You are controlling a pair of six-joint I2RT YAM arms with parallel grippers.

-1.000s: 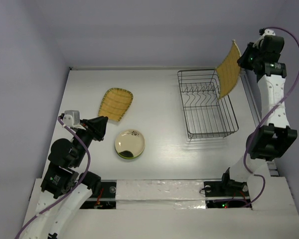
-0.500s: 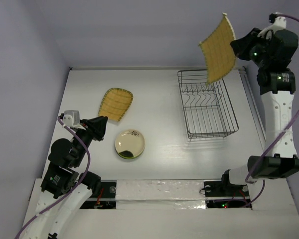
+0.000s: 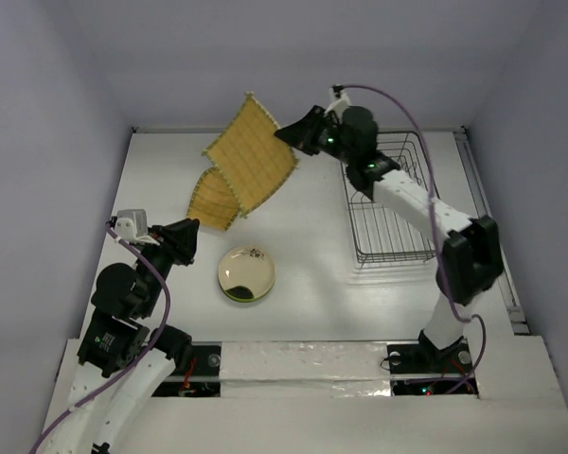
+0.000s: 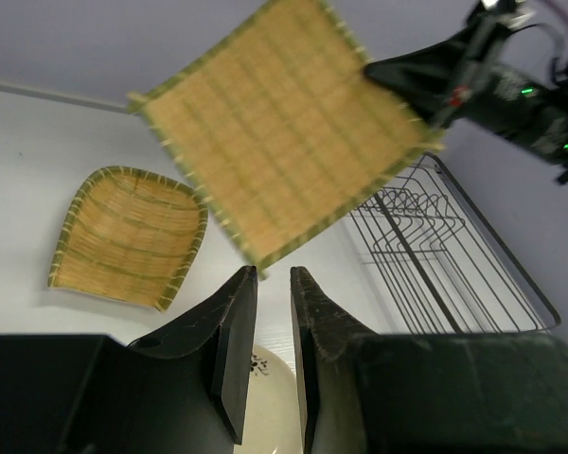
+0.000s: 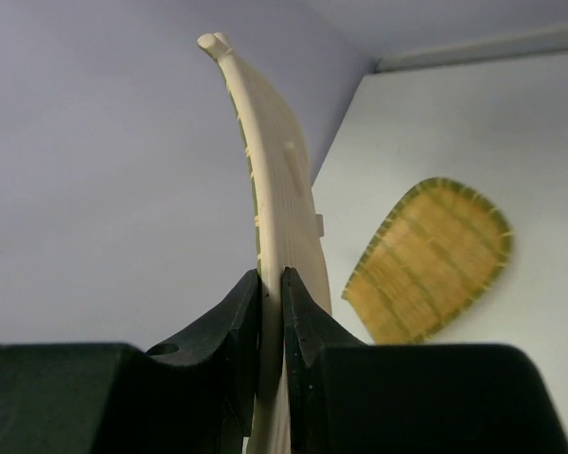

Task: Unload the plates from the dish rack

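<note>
My right gripper (image 3: 292,142) (image 5: 272,274) is shut on the edge of the square woven straw plate (image 3: 251,156) (image 4: 284,142) (image 5: 275,170), which hangs tilted in the air over the back left of the table. Partly under it lies the oval woven plate (image 3: 208,203) (image 4: 123,236) (image 5: 431,255). A round cream plate with a dark mark (image 3: 246,274) (image 4: 265,407) rests nearer the front. The grey wire dish rack (image 3: 398,227) (image 4: 454,265) stands at the right, its far end crossed by my right arm. My left gripper (image 3: 191,230) (image 4: 273,272) hovers left of the cream plate, its jaws slightly apart and holding nothing.
Walls enclose the table at the back and both sides. The right arm stretches from the right base across the rack toward the left. The left arm's purple cable (image 3: 161,284) loops beside its wrist.
The right arm has swung the square woven plate up from beside the rack's far right corner and leftward across the table, to above the oval plate. The left arm has stayed put.
</note>
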